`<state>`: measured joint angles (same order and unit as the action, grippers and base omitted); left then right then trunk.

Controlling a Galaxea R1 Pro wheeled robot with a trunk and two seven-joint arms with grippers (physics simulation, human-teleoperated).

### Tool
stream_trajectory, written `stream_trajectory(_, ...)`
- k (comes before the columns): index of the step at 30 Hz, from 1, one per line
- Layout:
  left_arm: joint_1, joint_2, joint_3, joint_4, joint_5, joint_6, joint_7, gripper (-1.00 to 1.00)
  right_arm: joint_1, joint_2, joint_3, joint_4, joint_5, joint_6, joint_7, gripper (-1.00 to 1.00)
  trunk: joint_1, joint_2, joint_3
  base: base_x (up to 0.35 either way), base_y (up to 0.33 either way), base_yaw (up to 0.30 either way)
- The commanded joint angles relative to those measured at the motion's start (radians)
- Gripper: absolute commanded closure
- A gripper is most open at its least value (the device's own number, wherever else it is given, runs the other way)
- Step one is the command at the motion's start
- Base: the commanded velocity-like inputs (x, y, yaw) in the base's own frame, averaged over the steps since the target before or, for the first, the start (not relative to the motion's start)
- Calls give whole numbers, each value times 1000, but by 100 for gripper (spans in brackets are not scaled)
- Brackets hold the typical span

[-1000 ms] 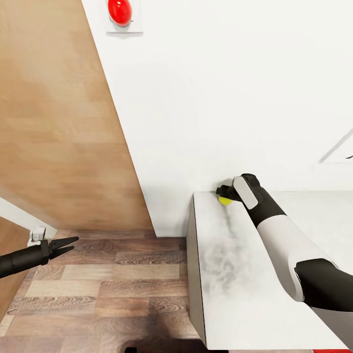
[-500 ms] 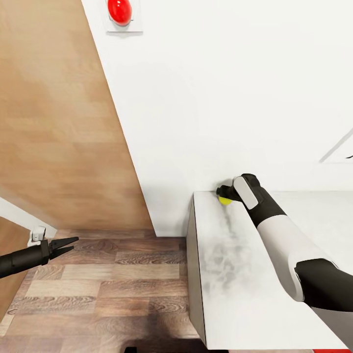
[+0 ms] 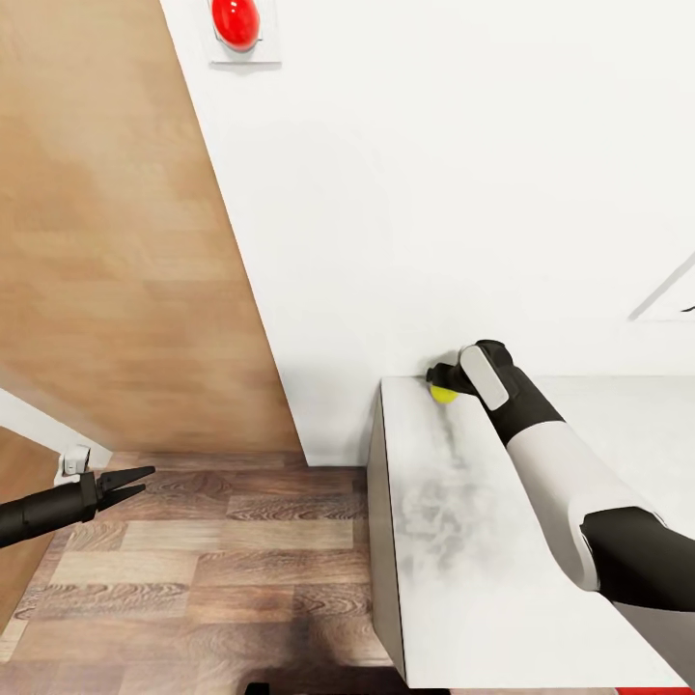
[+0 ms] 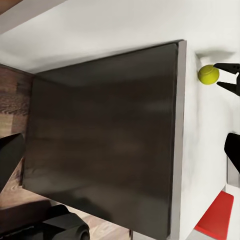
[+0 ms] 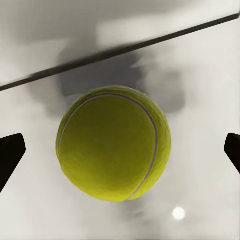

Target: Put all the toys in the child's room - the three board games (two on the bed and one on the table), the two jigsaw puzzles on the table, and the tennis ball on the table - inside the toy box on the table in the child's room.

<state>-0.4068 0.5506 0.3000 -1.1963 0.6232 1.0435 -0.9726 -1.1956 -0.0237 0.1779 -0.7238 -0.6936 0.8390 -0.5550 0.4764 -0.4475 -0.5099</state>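
Nothing has shifted over the last second: the right claw [image 3: 442,378] sits exactly where it did, and the tennis ball [image 3: 443,394] has not budged from its spot on the bench [image 3: 463,541], at the far corner tight against the wall [image 3: 434,193]. The right wrist view shows the ball [image 5: 114,143] centred between spread fingertips [image 5: 10,152] with clear gaps either side, so that claw is open and poised, not gripping. I take this pause as alignment before closing. The left claw [image 3: 130,482] hangs over the floor [image 3: 212,569], well away from the bench, its jaws apparently wide open, though the view is thin. Count: one ball, two claws, one red wall knob [image 3: 236,21].
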Motion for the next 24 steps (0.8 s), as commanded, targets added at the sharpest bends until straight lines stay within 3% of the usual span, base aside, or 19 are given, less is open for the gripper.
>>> stream_trajectory(1,-1,0,1,0,-3,4,-5,-100,-1,-2,6,-1,-11,1,-10,-100,0,-2,-1,0,0,0)
stream_trajectory(24,-1,0,1,0,-2,4,-5,-100,-2,-1,6,-2,-11,-3,-11,-100,0,-2,-3,0,0,0)
